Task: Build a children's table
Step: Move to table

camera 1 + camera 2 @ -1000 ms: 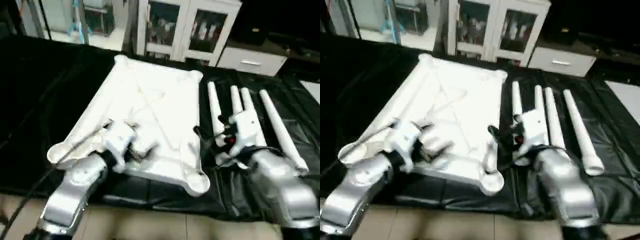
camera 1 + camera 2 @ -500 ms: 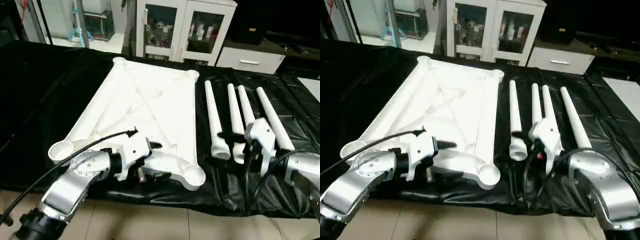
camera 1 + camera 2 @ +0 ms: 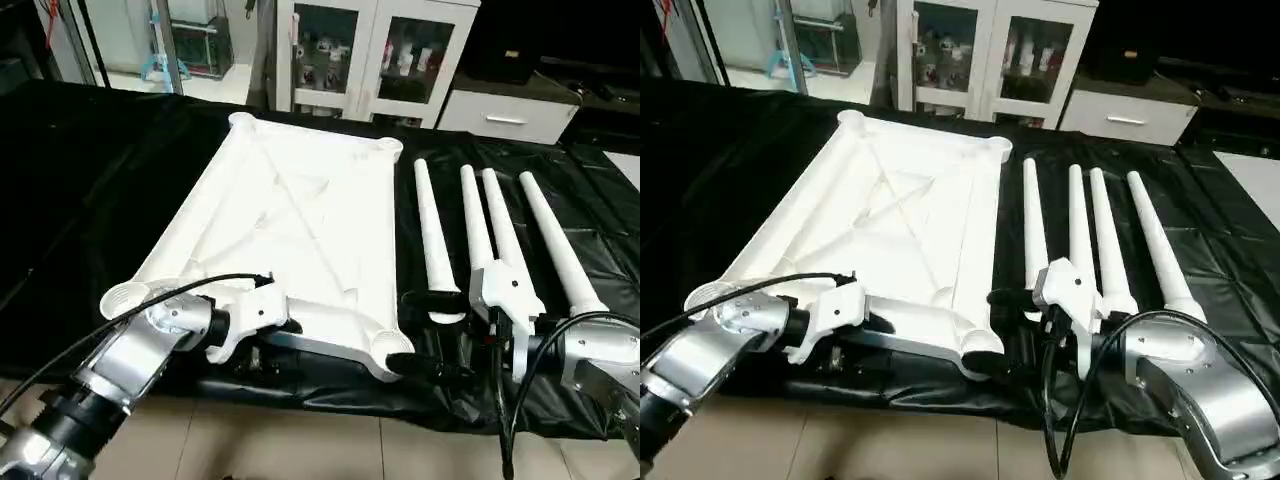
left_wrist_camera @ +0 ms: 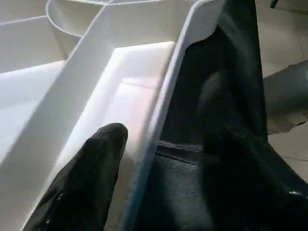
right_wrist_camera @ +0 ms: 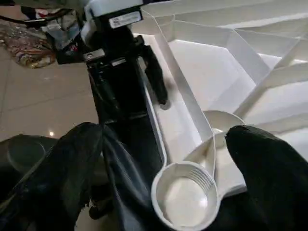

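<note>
Left gripper (image 5: 144, 72): has dropped to tabletop (image 3: 300, 210) near rim, one finger inside; grip unclear.
Right gripper (image 5: 159, 159): spread wide, has swung from 4 legs (image 3: 480, 235) toward corner socket (image 5: 185, 199).

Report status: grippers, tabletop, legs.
Left gripper straddling the tabletop near rim. Right gripper open around the near right corner socket. Four legs loose on the black cover, none fitted. Nothing in the way.
</note>
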